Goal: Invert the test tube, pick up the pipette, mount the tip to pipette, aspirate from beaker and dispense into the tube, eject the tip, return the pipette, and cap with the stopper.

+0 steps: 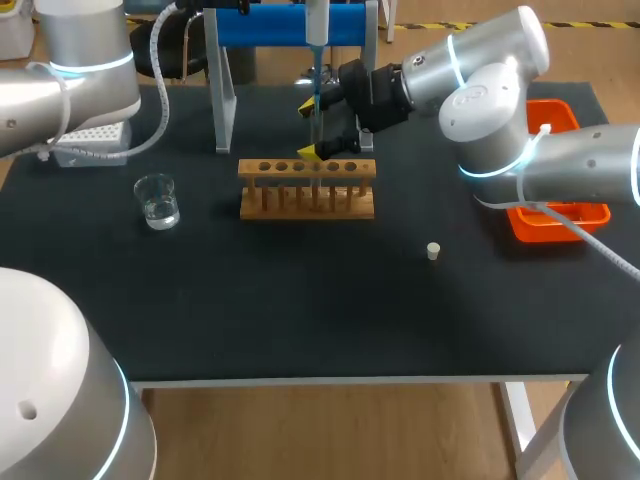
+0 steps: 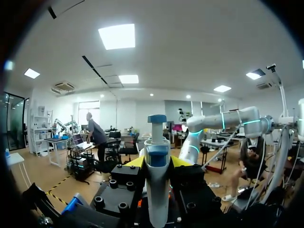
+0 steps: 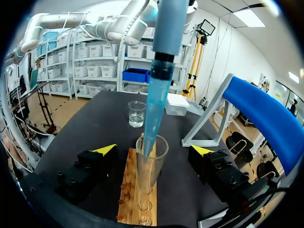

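Left pincer [image 2: 157, 161]: mine, clamped on pipette [image 2: 157, 156], yellow fingertips pressing body from both sides. In head view pipette stands upright at upper centre of frame, its blue tip [image 3: 153, 114] dipping into mouth of test tube [image 3: 151, 166]. Tube upright in wooden rack [image 1: 307, 188], mid-frame. Right pincer [image 1: 311, 128]: wide open, fingers flanking tube, not touching. Left of rack, well apart: beaker [image 1: 157, 200]. Right of centre: stopper [image 1: 433, 251]. Right edge: orange tray [image 1: 560, 218].

Upright racked test tube [image 3: 151, 171], pipette [image 2: 156, 180] (blue tip [image 3: 154, 114]) dipped inside, beaker [image 1: 157, 200], stopper [image 1: 433, 251] apart
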